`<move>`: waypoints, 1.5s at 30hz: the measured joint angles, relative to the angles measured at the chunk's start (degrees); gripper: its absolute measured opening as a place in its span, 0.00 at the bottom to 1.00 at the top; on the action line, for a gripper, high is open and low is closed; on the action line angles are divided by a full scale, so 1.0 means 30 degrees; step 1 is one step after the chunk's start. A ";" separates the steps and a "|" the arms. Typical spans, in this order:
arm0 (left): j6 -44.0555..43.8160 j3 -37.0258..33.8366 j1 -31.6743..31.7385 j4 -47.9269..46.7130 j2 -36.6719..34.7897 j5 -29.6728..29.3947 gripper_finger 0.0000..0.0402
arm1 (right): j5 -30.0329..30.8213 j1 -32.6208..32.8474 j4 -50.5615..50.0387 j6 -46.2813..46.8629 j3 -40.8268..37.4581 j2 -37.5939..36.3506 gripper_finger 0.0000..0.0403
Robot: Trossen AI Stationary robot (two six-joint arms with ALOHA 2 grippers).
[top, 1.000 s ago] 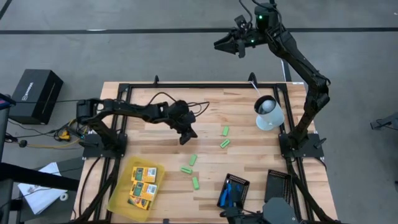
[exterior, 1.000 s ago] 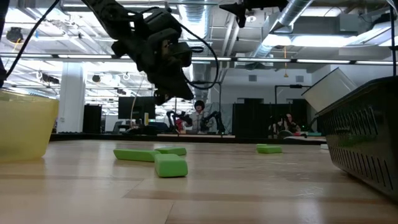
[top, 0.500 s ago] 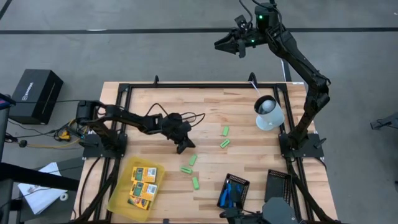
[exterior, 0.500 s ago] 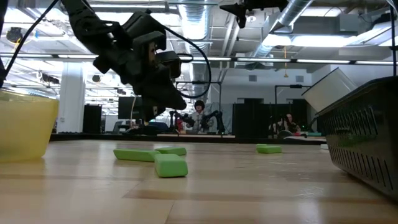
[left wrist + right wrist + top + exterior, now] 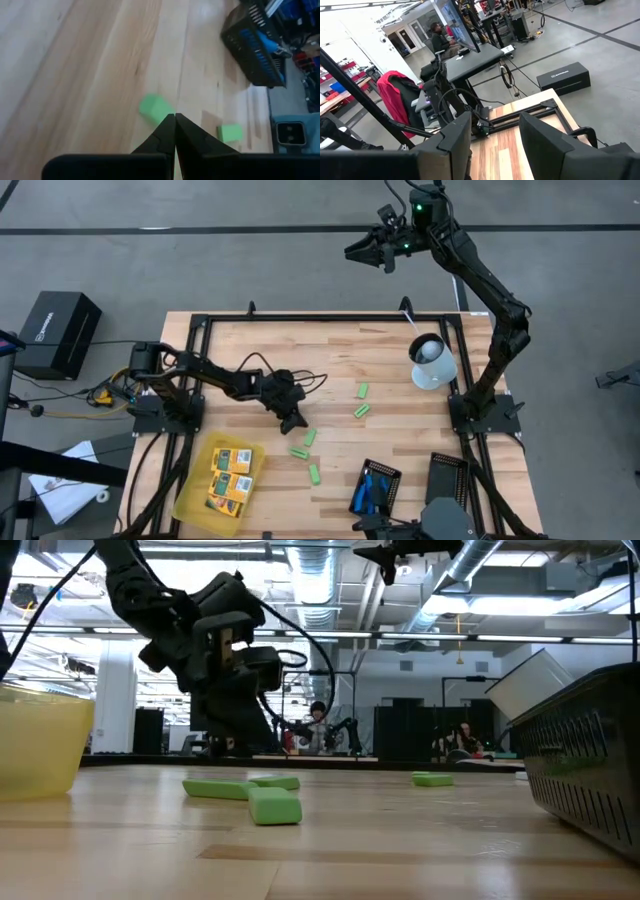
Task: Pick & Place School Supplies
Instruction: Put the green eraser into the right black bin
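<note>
My left gripper (image 5: pixel 293 424) (image 5: pixel 175 117) is shut and hangs low over the table's middle, just left of a green block (image 5: pixel 309 437) (image 5: pixel 155 107). In the low view it (image 5: pixel 262 725) is above the tabletop. More green blocks lie flat on the wood (image 5: pixel 299 452) (image 5: pixel 314 474) (image 5: pixel 361 410) (image 5: pixel 363 390). The yellow-orange packs (image 5: pixel 229 480) lie in the translucent yellow tray (image 5: pixel 196 502). Blue-handled scissors (image 5: pixel 372 488) sit in a black ribbed tray. My right gripper (image 5: pixel 372 250) (image 5: pixel 495 132) is open, raised high beyond the table's far edge.
A second black ribbed tray (image 5: pixel 447 476) stands near the near right corner; the scissors tray's wall fills the low view's right (image 5: pixel 590 760). A white cup-like thing (image 5: pixel 432 362) lies by the right arm's base. Cables (image 5: pixel 250 360) trail from the left arm. Bare wood lies around the table's far middle.
My left gripper has moved toward the table's near edge and down, from over the table's middle toward the cluster of green blocks, with the arm stretching lower. Its fingers have stayed shut. The blocks have not moved.
</note>
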 joint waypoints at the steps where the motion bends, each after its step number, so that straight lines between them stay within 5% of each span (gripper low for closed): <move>1: 0.0015 -0.0009 -0.0048 0.0160 -0.0033 0.0036 0.00 | 0.0000 0.0000 0.0000 0.0000 0.0000 0.0000 0.39; 45: -0.0495 -0.0031 -0.0497 0.2334 0.2072 0.1228 0.00 | 0.0007 0.0000 0.0010 -0.0066 0.0000 0.0000 0.39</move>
